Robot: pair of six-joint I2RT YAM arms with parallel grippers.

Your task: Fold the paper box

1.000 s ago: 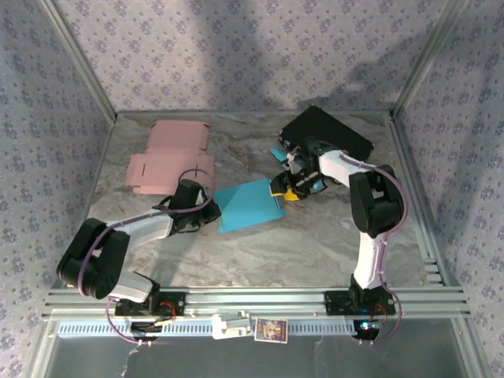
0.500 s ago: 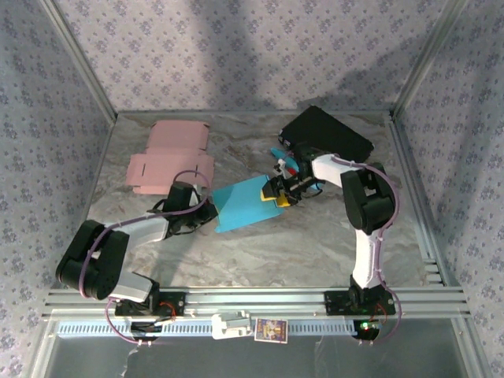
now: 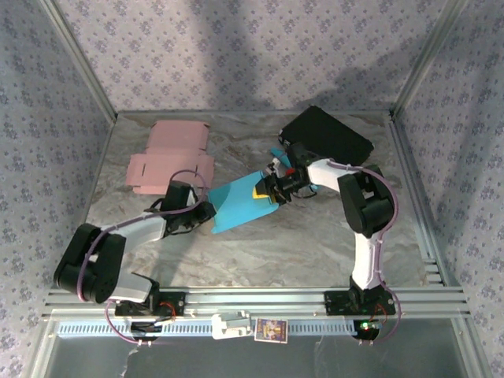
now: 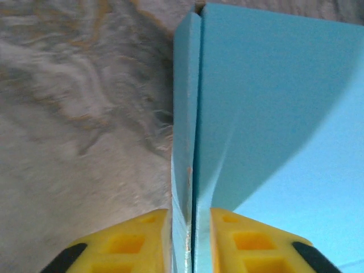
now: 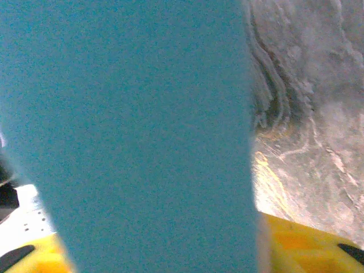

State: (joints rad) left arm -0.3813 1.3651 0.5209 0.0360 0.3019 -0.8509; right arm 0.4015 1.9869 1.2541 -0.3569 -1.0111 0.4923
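Note:
The blue paper box [image 3: 239, 205] lies partly folded in the middle of the marble table [image 3: 315, 236]. My left gripper [image 3: 206, 213] is at its left end. In the left wrist view the two layers of the box's folded edge [image 4: 193, 142] run between the yellow fingertips [image 4: 136, 227] of the left gripper [image 4: 190, 216], which lie against both sides. My right gripper [image 3: 264, 191] is at the box's right end. In the right wrist view a blue panel [image 5: 142, 125] stands between the widely spread fingers [image 5: 307, 244] of the right gripper [image 5: 165, 253].
Flat pink box blanks [image 3: 169, 157] lie at the back left of the table. A black case [image 3: 327, 135] sits at the back right, with a blue scrap [image 3: 279, 153] beside it. Metal frame posts and patterned walls bound the table.
The right gripper has moved left onto the box's right end and its fingers have narrowed. The box has shifted left and tilted. The left gripper's fingers have parted a little.

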